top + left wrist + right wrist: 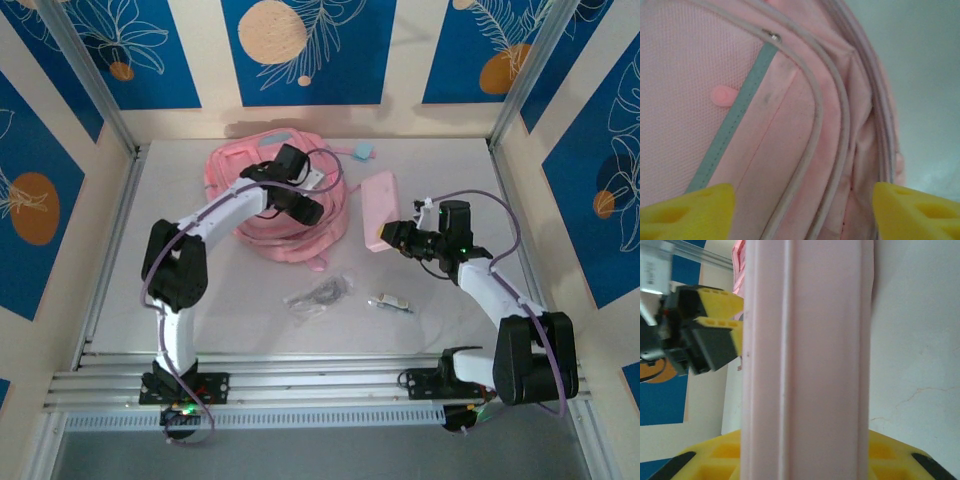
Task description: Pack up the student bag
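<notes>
Clamping the flat pink pencil case (380,203), the right pincer (388,239) should await the left pincer (307,209), fingers apart, opening the pink fabric backpack (226,166).

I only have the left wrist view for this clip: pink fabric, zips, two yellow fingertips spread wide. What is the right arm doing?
Observer: The right gripper is closed on the near end of a pink pencil case.
Operator: Is that case at the bag yet?
Observer: No. In the top view it is to the right of the student bag, with a gap between them.
Operator: Anything else waiting outside the bag?
Observer: Two things lie on the table in front of the bag: a grey cable bundle and a small pale item that I cannot identify.
</notes>
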Available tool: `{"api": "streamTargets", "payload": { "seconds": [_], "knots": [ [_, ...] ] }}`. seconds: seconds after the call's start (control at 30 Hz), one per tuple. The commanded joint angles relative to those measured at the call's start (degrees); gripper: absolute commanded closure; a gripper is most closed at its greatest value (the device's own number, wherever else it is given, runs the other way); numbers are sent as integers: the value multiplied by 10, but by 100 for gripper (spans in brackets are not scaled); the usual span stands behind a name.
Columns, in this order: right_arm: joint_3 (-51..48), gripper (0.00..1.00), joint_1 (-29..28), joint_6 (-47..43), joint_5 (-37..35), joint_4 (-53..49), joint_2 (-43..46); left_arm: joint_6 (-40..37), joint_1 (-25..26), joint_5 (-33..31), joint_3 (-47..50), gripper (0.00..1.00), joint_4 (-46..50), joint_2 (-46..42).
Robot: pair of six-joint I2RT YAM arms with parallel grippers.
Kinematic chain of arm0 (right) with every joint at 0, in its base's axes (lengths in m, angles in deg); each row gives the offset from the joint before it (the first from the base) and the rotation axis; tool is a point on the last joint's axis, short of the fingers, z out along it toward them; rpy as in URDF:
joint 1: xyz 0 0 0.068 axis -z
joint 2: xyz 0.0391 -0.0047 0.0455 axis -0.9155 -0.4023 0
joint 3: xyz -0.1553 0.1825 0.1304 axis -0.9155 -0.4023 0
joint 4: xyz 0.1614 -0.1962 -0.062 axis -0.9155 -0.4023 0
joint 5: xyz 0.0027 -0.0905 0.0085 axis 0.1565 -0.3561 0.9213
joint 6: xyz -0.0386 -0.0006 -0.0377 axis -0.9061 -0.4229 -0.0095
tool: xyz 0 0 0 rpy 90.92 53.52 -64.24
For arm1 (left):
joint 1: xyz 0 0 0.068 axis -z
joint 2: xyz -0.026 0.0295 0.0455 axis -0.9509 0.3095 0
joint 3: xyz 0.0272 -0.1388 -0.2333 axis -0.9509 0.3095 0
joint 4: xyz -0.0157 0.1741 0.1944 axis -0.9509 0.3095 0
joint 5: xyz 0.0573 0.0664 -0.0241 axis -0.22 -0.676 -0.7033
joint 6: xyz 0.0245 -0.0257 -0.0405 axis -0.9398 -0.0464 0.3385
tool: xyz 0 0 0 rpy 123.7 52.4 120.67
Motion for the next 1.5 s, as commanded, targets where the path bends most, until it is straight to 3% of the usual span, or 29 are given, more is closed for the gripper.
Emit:
{"api": "streamTargets", "payload": {
  "seconds": [0.0,0.33,0.37,0.53,0.57,0.77,0.93,1.07,1.3,1.47],
  "knots": [
    [-1,84,2,4,10,5,20,-35,0,-59,-14,40,26,24],
    [-1,85,1,1,5,-2,33,-64,-2,-98,-10,35,12,66],
    [-1,85,1,0,7,-1,33,-67,-2,-99,-11,40,14,72],
    [3,85,0,-5,7,-11,37,-67,-2,-83,-26,96,40,88],
    [4,85,0,-6,4,-15,39,-64,-2,-77,-30,100,46,84],
    [6,85,-6,-4,-1,-20,45,-46,-2,-50,-63,100,92,34],
    [21,84,-42,-1,-7,-9,29,-26,-13,-37,-125,100,133,1],
    [37,84,-78,14,-16,10,0,3,-39,9,-181,100,154,-8],
    [89,84,-164,62,-23,72,-100,72,-95,89,-210,100,127,-14],
    [165,84,-215,129,-19,156,-218,100,-100,127,-207,100,106,-14]
  ]
}}
